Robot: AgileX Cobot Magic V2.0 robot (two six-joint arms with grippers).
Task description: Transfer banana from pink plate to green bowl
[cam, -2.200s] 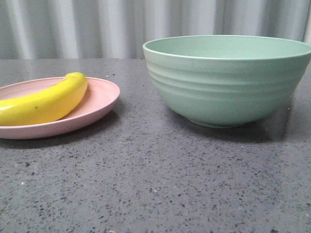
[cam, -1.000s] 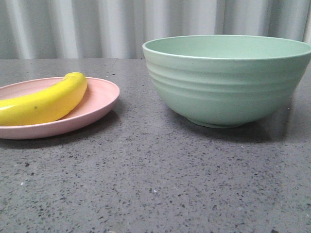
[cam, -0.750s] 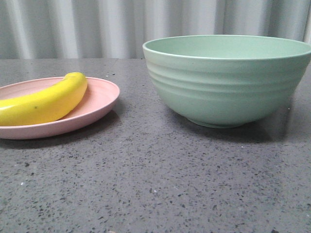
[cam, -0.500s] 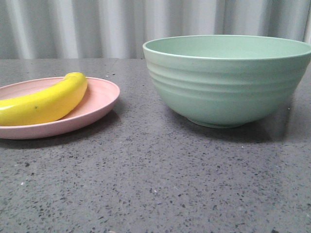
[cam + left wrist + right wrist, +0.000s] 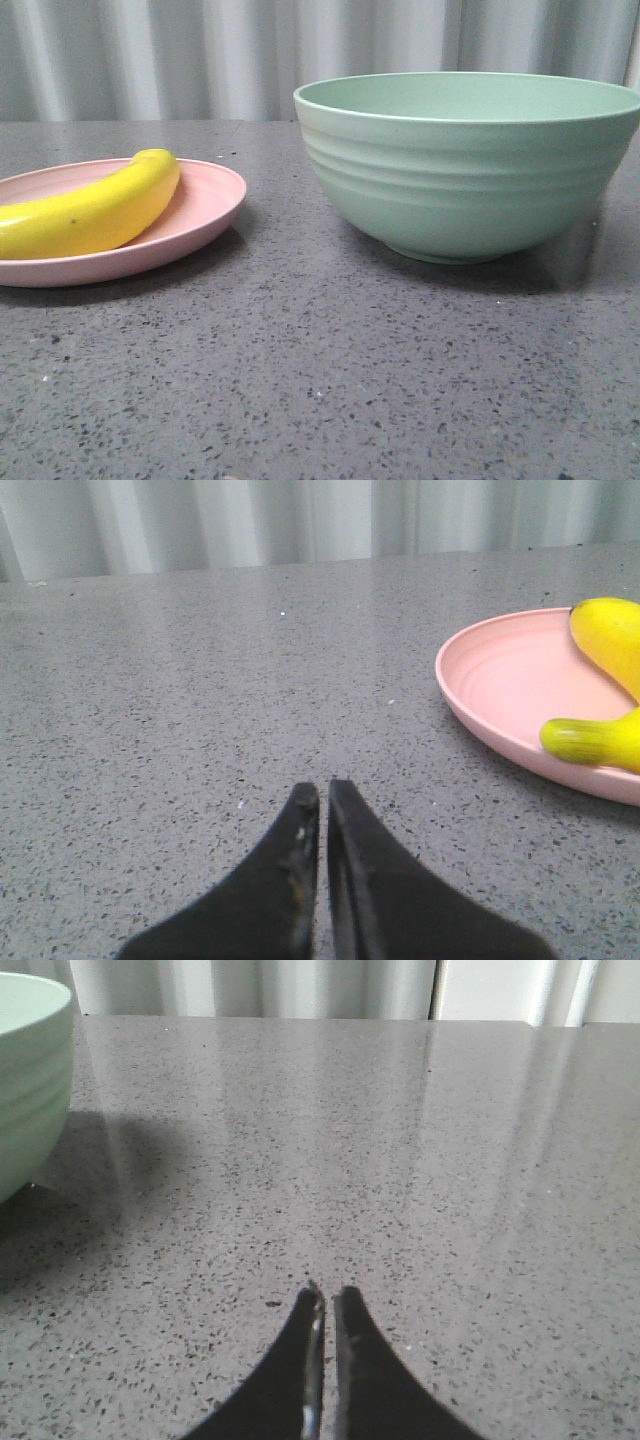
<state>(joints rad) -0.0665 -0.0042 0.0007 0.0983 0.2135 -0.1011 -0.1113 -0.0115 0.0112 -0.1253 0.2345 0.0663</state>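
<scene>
Progress: we judge that the task is at its very beginning; nothing is transferred yet.
Banana: the banana [image 5: 95,210] lies on the pink plate [image 5: 205,215], its rounded end pointing toward the middle of the table; in the left wrist view we see two parts of it at the picture's right edge.
Plate: it stands on the left part of the grey table [image 5: 320,380], well apart from the bowl.
Bowl: the green bowl [image 5: 470,165] stands on the right part; the part of its inside that we can see holds nothing, but the bottom is hidden by its wall.
Left gripper: the left gripper [image 5: 322,798] is low over the bare table beside the plate, not touching it; its fingers are pressed together, with only a thin slit between them, and they hold nothing.
Right gripper: the right gripper [image 5: 327,1300] is over the bare table beside the bowl; its fingers are also pressed together and hold nothing.
What is left: in our judgement, everything: to open the fingers, to reach the banana, to grasp it, to lift it, to carry it over the bowl's rim and to let it go inside.
Likely arm: we think the left one, because it is nearer to the plate.
</scene>
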